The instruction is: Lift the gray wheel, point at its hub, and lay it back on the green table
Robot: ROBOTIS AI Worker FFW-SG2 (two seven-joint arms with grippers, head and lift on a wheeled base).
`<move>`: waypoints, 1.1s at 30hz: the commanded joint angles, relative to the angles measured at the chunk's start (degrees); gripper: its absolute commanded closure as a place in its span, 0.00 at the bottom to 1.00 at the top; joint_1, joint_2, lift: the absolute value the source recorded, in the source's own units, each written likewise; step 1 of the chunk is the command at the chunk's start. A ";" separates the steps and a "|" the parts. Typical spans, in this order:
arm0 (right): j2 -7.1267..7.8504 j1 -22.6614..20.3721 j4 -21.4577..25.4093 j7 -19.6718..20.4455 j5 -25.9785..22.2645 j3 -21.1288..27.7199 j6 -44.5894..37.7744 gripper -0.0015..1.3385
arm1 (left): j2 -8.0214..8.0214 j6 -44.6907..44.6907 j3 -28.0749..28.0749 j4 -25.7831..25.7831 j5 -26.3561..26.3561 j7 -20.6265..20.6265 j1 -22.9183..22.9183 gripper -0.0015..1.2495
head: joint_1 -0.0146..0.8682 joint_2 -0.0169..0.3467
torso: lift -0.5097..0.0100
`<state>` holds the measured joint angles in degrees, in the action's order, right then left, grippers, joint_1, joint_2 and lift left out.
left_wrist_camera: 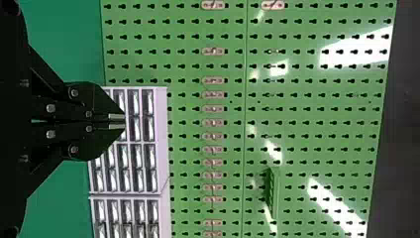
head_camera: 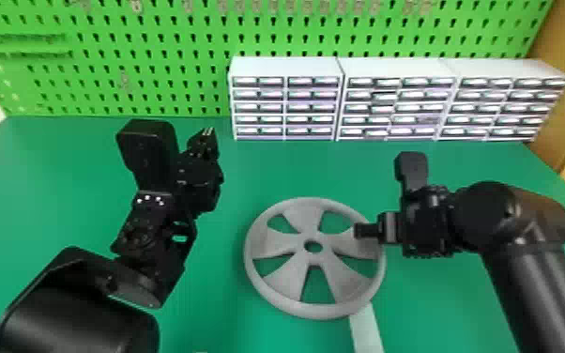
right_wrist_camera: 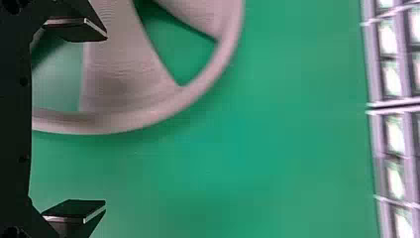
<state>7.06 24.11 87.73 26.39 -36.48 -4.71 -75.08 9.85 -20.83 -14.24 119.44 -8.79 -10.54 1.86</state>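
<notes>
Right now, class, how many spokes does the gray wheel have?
5: the far spoke, the left spoke, the right spoke, partly behind the right claw in the head view, the near-left spoke and the near-right spoke.

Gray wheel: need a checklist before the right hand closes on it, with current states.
1. Wheel lying flat on the green table: looks ok.
2. Right hand open: ok, fingers wide apart.
3. Fingers on both sides of the rim: ok in the right wrist view; one over the wheel, one past it over the table.
4. Fingers low enough to grip: cannot tell.
5. Wheel held: not ok, nothing grips it.
6. Left hand clear of the wheel: ok, shut, off to its left.
</notes>
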 commanded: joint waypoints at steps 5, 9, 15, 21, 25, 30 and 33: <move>2.61 -4.60 7.89 -0.55 -1.32 0.05 11.53 0.08 | -0.01 0.00 0.01 -0.09 0.00 0.00 0.16 0.98 | 0.80 0.18 | 0.80; 3.93 -6.53 10.35 -3.98 -0.35 -0.12 17.68 0.09 | -0.01 0.00 0.01 -0.09 0.00 0.00 0.16 0.98 | 0.80 0.18 | 0.80; 4.55 -9.60 13.61 -10.05 5.36 0.05 27.26 0.10 | -0.10 0.00 0.09 -0.09 0.09 0.00 0.25 0.98 | 0.80 0.18 | 0.80; 2.88 -13.47 17.03 -14.53 14.33 1.55 36.23 0.10 | -0.27 0.00 0.18 -0.17 0.09 0.00 0.25 0.98 | 0.80 0.18 | 0.80; 1.38 -15.49 18.53 -16.64 18.55 2.86 40.97 0.10 | -0.45 0.00 0.36 -0.17 0.09 0.00 0.33 0.98 | 0.80 0.18 | 0.80; 1.12 -17.43 19.32 -19.71 21.62 4.18 46.34 0.10 | -0.54 0.00 0.36 -0.17 0.18 0.00 0.33 0.98 | 0.80 0.18 | 0.80; 1.47 -19.01 19.32 -20.15 22.41 4.36 50.91 0.10 | -0.62 0.00 0.44 -0.17 0.18 0.00 0.42 0.98 | 0.80 0.18 | 0.80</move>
<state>8.24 6.97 106.81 6.62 -15.58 -0.75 -29.54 9.33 -20.83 -13.86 119.27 -8.62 -10.55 2.26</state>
